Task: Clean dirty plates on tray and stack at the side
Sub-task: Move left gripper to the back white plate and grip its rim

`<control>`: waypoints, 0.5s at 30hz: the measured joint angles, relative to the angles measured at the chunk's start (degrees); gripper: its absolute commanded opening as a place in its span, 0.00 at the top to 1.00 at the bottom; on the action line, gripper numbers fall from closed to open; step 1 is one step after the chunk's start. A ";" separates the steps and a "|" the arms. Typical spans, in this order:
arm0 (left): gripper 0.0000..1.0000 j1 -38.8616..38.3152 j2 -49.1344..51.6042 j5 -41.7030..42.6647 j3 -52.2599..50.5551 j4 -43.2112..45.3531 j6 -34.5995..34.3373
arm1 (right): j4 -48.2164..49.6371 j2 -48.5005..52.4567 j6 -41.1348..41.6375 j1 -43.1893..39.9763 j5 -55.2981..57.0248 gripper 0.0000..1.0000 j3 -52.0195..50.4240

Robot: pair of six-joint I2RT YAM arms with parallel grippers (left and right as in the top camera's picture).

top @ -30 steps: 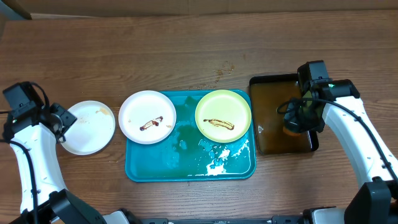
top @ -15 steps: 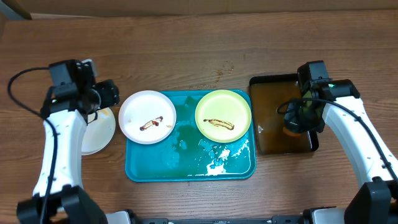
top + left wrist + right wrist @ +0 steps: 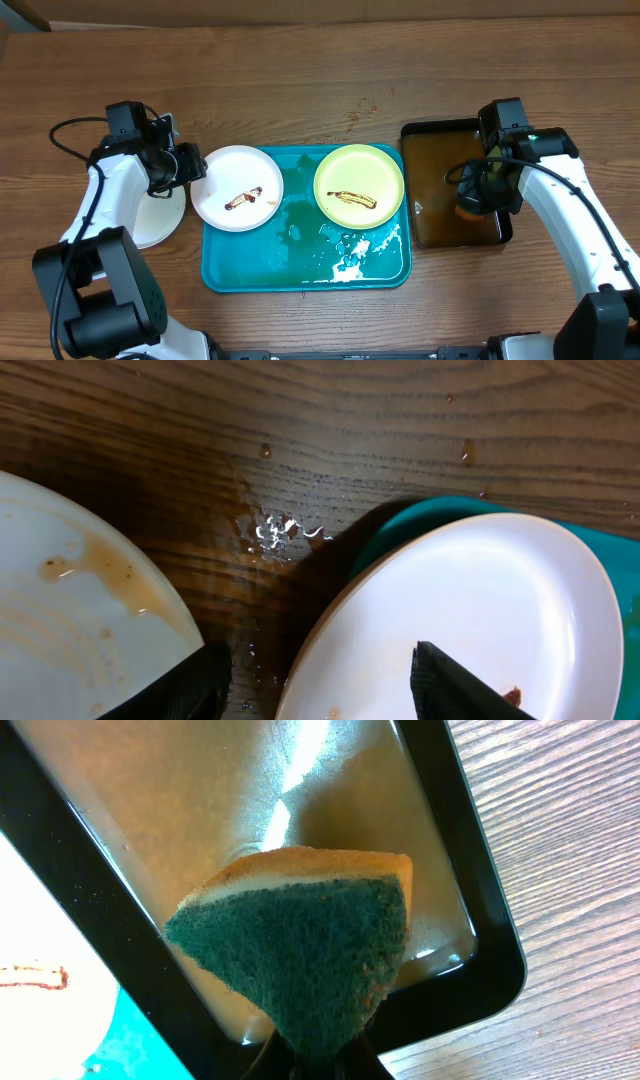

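A white plate (image 3: pixel 237 188) with a brown streak lies on the left end of the teal tray (image 3: pixel 300 272). A pale green plate (image 3: pixel 359 185) with a brown streak lies on the tray's right part. Another white plate (image 3: pixel 160 215), faintly stained, lies on the table left of the tray, also in the left wrist view (image 3: pixel 70 600). My left gripper (image 3: pixel 188 166) is open. Its fingers straddle the left rim of the white plate (image 3: pixel 480 610) on the tray. My right gripper (image 3: pixel 482 190) is shut on a green-and-yellow sponge (image 3: pixel 300 950) over the black tray (image 3: pixel 130 960).
The black tray (image 3: pixel 432 232) holds brownish water and stands right of the teal tray. Water glints in the teal tray's front right corner. Water drops (image 3: pixel 275 532) wet the wood between the two white plates.
My left arm has swung from the far left edge of the table in to the left rim of the white plate on the tray. The right arm and sponge have not moved.
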 measured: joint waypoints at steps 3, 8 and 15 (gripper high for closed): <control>0.47 0.00 1.11 0.11 0.00 -0.35 0.00 | 0.04 0.00 0.00 0.00 0.02 0.96 0.00; 0.62 -0.09 3.37 0.28 0.02 -2.27 -0.07 | 0.00 0.00 0.00 0.00 0.00 0.96 0.00; 0.94 -0.11 4.07 1.77 0.02 -3.39 -0.02 | 0.11 0.00 0.00 0.00 0.02 0.96 0.00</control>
